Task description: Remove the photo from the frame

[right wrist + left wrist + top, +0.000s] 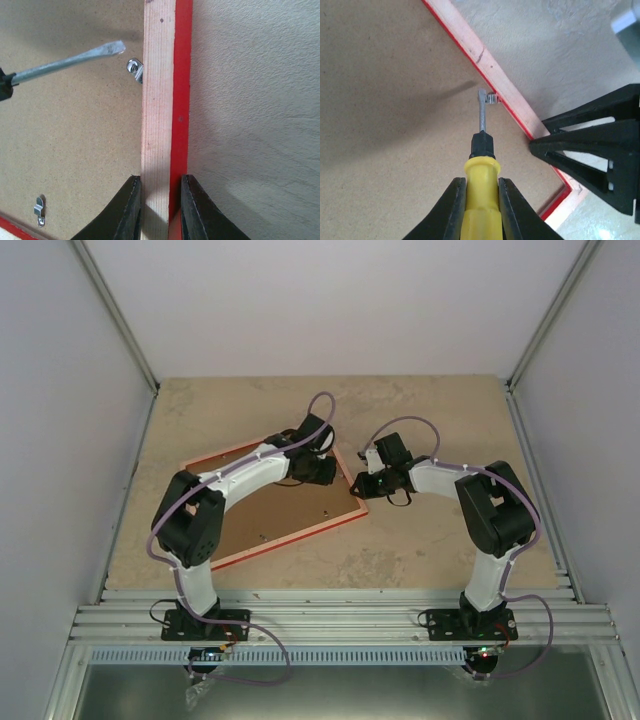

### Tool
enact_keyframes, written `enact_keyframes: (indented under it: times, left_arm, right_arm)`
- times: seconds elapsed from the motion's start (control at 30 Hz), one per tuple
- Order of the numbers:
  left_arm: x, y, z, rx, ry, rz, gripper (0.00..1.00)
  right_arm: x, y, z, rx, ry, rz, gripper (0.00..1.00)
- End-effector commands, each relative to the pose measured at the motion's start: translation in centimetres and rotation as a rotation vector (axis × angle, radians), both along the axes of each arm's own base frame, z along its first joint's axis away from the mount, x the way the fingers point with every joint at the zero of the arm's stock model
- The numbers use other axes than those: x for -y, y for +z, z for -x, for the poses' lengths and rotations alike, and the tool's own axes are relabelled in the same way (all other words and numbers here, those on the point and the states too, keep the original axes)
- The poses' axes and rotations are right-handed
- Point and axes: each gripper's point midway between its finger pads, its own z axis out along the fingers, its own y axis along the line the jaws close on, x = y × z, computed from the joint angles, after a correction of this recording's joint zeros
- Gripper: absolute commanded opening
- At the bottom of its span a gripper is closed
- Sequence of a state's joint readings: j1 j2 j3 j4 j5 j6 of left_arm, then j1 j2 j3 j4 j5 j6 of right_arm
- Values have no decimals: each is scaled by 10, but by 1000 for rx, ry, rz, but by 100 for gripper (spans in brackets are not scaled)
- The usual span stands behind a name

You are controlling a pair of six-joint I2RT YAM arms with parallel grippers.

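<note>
The frame (300, 532) lies face down on the table, its brown backing board (290, 510) facing up. The photo is hidden under that board. My left gripper (481, 182) is shut on a yellow-handled screwdriver (481, 200), whose metal tip (482, 95) is just short of a small silver clip (492, 98) at the frame's pale wooden rim (485, 60). My right gripper (161, 180) is shut on that rim (159, 100), one finger on the board side and one on the red outer edge. The same clip (135, 67) shows beside the screwdriver blade (70, 61).
A second silver clip (40, 210) sits on the board near another red edge. The right gripper's black fingers (590, 145) stand close beside the screwdriver. Beige stone-patterned tabletop (440, 550) surrounds the frame, with grey walls on three sides.
</note>
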State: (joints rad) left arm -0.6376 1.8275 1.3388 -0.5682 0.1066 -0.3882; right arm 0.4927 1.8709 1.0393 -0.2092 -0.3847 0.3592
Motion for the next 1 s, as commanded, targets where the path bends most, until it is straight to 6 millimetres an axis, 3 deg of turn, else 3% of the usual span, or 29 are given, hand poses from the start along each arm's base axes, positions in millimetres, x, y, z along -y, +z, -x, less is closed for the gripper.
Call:
enact_keyframes:
  times: [0.0,0.53,0.77,0.97]
  left_arm:
    - [11,10,-16,43,5,30,0]
    - [6,-9,-11,6,9,-4,0]
    - [1,10,-12,51,36,11,0]
    - [2,9,-11,42,28,11,0]
  right_arm:
    - [5,-14,9,-31,14,41,10]
    - [5,-15,11,-38,14,39,10]
    - [6,-14,11,-34,11,41,10]
    - [7,-14,13,-36,11,40,10]
